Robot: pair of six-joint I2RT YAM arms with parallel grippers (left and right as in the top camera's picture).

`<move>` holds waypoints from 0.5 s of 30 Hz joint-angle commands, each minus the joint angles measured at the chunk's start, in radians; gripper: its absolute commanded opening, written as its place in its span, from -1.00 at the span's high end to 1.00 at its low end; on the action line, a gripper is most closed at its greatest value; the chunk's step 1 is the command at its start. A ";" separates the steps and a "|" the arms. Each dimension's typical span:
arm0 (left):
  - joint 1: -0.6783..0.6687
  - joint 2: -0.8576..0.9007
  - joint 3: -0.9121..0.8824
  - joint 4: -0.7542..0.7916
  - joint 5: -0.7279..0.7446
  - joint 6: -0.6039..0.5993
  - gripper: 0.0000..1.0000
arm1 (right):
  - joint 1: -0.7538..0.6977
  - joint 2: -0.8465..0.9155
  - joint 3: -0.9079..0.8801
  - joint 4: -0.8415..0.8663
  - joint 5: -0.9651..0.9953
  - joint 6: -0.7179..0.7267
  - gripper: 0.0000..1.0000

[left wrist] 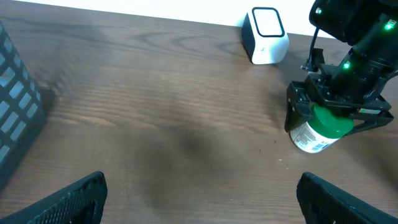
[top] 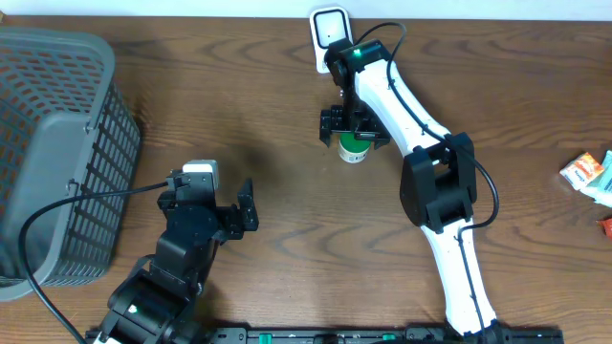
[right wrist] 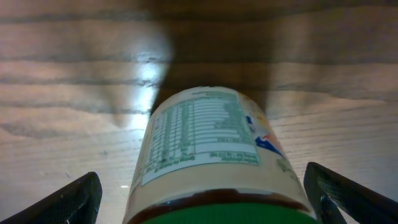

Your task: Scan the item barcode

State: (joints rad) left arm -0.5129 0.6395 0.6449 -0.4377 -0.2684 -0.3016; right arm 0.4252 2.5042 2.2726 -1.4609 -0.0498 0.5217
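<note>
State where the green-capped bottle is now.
The green-capped bottle is top centre in the overhead view, inside the open right gripper, near the white scanner.

green-lidded cream jar [left wrist: 314, 134], white scanner [left wrist: 266, 34], grey lattice basket [top: 57, 143], brown wood-grain table [top: 239, 86]

Mock shop checkout setup: wood-grain table [top: 239, 96] w/ grey shopping basket [top: 48, 143], white barcode scanner [top: 328, 29].

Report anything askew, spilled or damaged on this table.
The bottle between the right gripper's open fingers looks tilted in the left wrist view, with its green cap offset from its base. The lens may cause that. Nothing looks spilled or damaged.
</note>
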 commanded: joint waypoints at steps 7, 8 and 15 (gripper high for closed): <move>0.003 -0.001 0.002 0.003 -0.014 0.013 -0.96 | 0.016 0.006 -0.103 0.061 0.044 0.069 -0.88; 0.003 -0.001 0.002 0.003 -0.014 0.013 -0.96 | 0.014 0.006 -0.108 0.062 0.044 0.069 -0.82; 0.003 -0.001 0.002 0.003 -0.014 0.013 -0.96 | 0.013 0.006 -0.113 0.061 0.044 0.069 -0.32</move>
State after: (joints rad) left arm -0.5129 0.6395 0.6449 -0.4377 -0.2687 -0.3016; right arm 0.4313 2.4935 2.1883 -1.3983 -0.0174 0.5823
